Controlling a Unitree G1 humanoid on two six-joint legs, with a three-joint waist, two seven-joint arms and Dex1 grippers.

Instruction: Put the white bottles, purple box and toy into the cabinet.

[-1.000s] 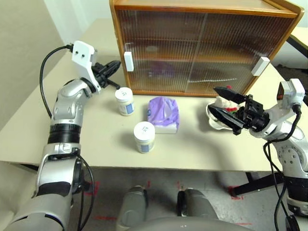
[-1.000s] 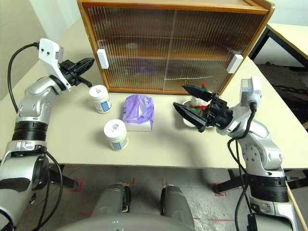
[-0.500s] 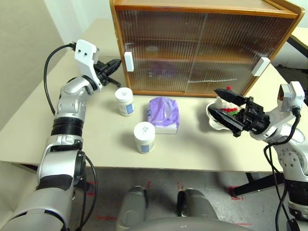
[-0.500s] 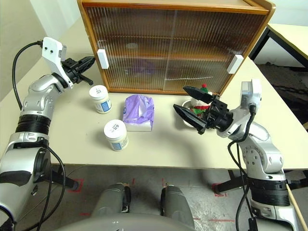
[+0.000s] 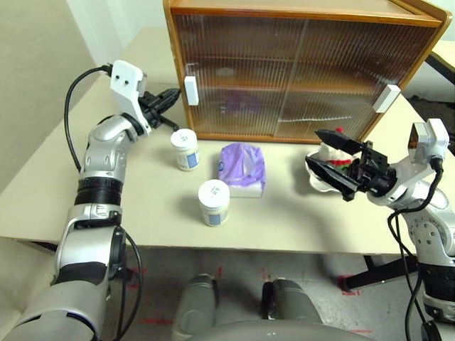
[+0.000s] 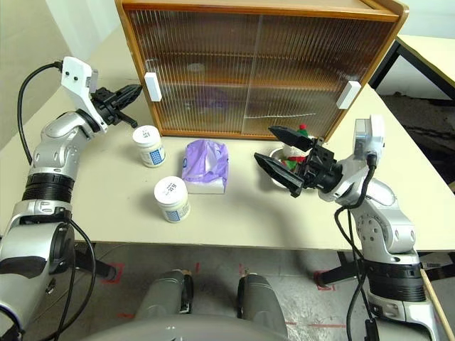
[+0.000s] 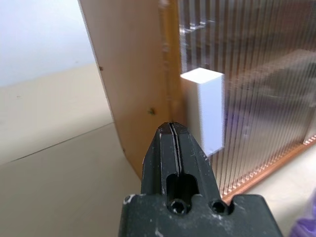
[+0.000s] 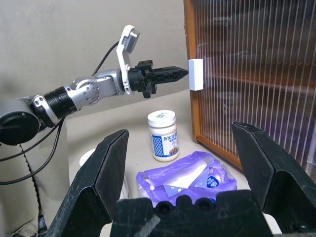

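The two white bottles stand upright on the table: the far bottle (image 5: 185, 148) sits close in front of the cabinet's left door, and the near bottle (image 5: 213, 202) is nearer the table's front edge, a little to the right of the first. Just right of both lies the purple box (image 5: 242, 168), its slit facing up, between the bottles and the toy (image 5: 335, 152). The toy, with its red-green hat, rests in a shallow dish (image 5: 318, 177) on the right side of the table, partly hidden behind the right gripper. The cabinet (image 5: 298, 67) stands at the far side of the table with both ribbed doors slid closed; a white handle (image 5: 190, 90) is at the left door's edge and another white handle (image 5: 386, 98) at the right door's edge. The left gripper (image 5: 173, 94) has its fingers pressed together, holding nothing, with the tips just beside the left handle. The right gripper (image 5: 328, 150) is spread wide and empty, hovering in front of the toy and dish.
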